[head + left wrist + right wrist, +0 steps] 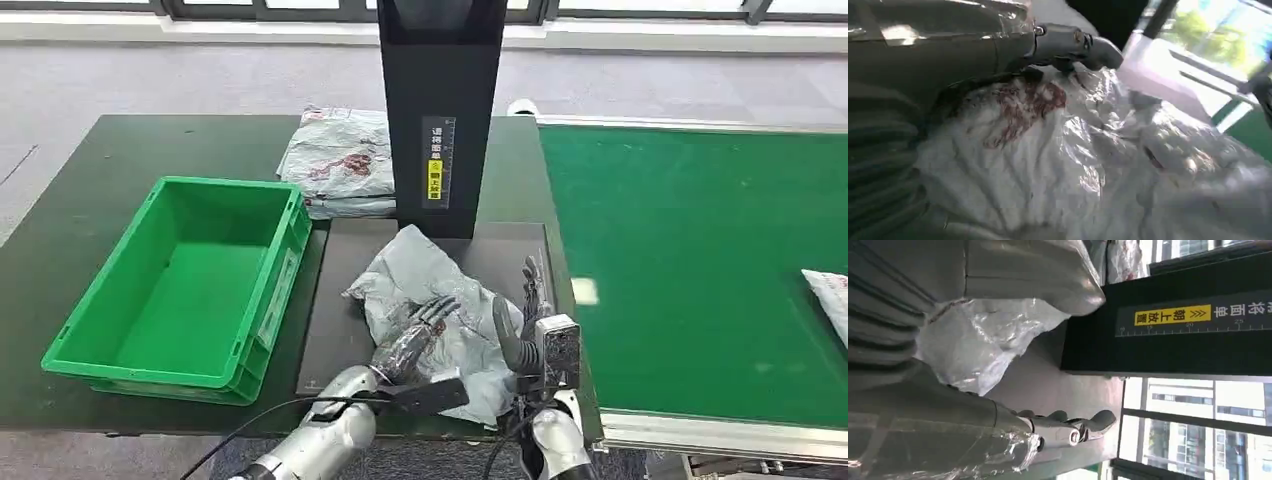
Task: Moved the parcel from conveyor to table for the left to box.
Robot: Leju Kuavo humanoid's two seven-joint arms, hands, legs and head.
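A crumpled grey plastic parcel [420, 290] with a reddish print lies on the dark mat [335, 300] in front of the black post. My left hand [420, 325] rests on top of it with fingers spread; the left wrist view has the parcel [1073, 165] close under my left hand [948, 55], whose fingers [1068, 45] stretch out over it. My right hand [530, 320] stands at the parcel's right edge, fingers straight. In the right wrist view the parcel [978, 345] bulges between the thumb [1033, 270] and the straight fingers [1068, 432] without being squeezed.
An empty green crate [180, 285] sits on the table to the left of the mat. More grey parcels [340, 160] lie behind it beside the black post [440, 110]. The green conveyor [690, 260] runs along the right, with another parcel [830, 300] at its right edge.
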